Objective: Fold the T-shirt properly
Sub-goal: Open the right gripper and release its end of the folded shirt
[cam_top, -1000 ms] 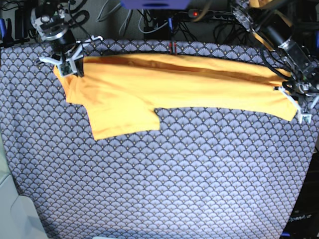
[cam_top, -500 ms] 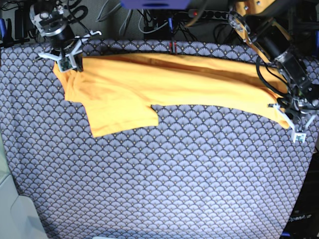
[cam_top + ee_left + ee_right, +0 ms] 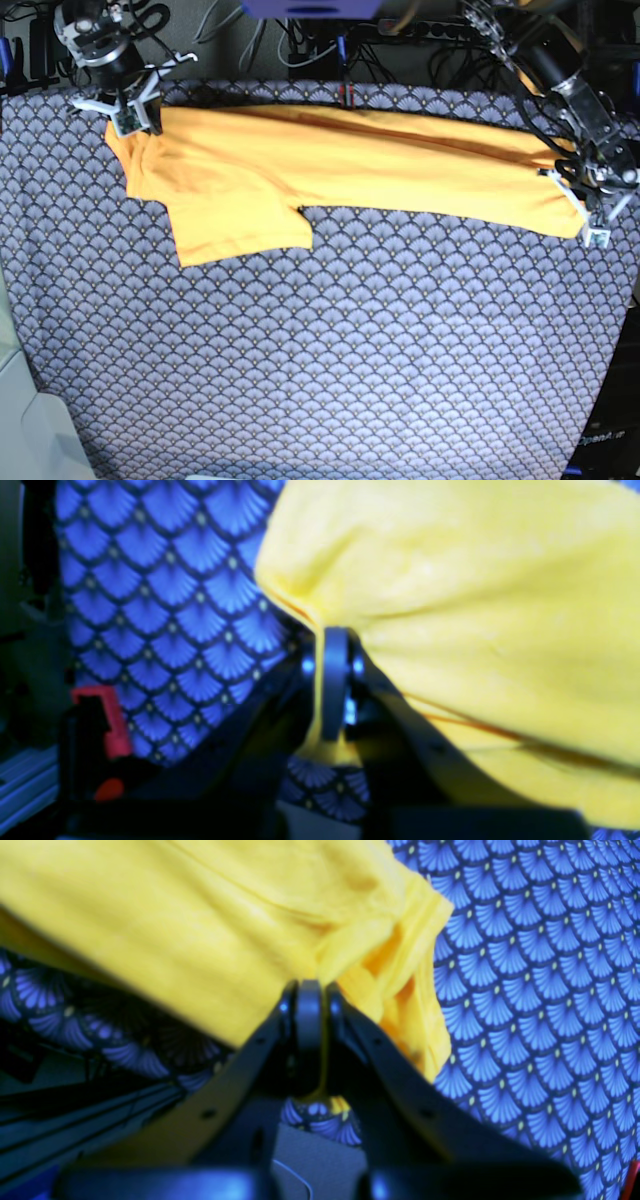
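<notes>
Orange T-shirt (image 3: 330, 165) lies stretched along the far edge of the patterned tablecloth (image 3: 330, 350). My left gripper (image 3: 592, 215) pinches one end, my right gripper (image 3: 128, 112) the other, both jaws clamped tight on cloth.

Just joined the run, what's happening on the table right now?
Two arms are handling the T-shirt on the fan-patterned tablecloth. The right pincer is shut on the shirt's neck end, the left pincer shut on the hem end. The shirt lies as a long band along the far edge, one sleeve sticking out flat.
</notes>
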Tool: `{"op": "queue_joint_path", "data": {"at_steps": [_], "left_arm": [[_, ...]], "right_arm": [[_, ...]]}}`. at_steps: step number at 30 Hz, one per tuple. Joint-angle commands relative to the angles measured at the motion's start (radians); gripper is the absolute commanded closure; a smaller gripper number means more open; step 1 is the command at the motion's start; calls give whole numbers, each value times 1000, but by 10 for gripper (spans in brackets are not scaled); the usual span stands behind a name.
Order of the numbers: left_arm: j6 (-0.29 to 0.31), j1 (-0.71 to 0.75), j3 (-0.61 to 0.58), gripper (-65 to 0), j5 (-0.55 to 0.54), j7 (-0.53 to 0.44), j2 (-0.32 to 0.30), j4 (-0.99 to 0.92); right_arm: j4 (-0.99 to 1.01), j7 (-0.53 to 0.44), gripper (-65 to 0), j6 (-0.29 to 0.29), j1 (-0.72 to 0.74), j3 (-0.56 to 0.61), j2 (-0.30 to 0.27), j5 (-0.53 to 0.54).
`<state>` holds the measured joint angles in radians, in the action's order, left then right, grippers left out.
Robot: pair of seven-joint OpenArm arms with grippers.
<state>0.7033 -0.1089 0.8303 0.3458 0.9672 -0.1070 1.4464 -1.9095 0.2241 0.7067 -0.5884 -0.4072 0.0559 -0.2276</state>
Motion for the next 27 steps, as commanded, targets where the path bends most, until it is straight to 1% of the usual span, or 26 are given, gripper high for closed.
{"op": "queue_joint_path", "data": {"at_steps": [1,4,8,11,13,19,21,27], "left_arm": [[-5,-10,1,0,-4,-9,-13,9],[-5,-10,-1,0,-4,-9,-12,-26],[-5,-10,-1,0,-4,-15,-17,-89],[-5,-12,-1,0,3,-60,-17,-117],[-5,-12,-1,0,5,-70,-17,-134],[-5,-10,4,0,5,-67,-18,-131],[-5,-10,2,0,5,-66,-18,-132],[-5,7,-1,0,5,-66,-13,-129]], "right_arm": [[-17,-18,0,-9,-9,-3,-6,9],[-17,-19,0,-9,-11,-3,-8,9],[-17,-19,0,-9,-15,0,-24,10],[-17,-19,0,-9,-29,0,-26,10],[-17,-19,0,-9,-34,0,-26,10],[-17,-19,0,-9,-35,-3,-29,9],[-15,-19,0,-9,-35,-3,-40,9],[5,-16,0,-9,-25,-3,-40,7]]}}
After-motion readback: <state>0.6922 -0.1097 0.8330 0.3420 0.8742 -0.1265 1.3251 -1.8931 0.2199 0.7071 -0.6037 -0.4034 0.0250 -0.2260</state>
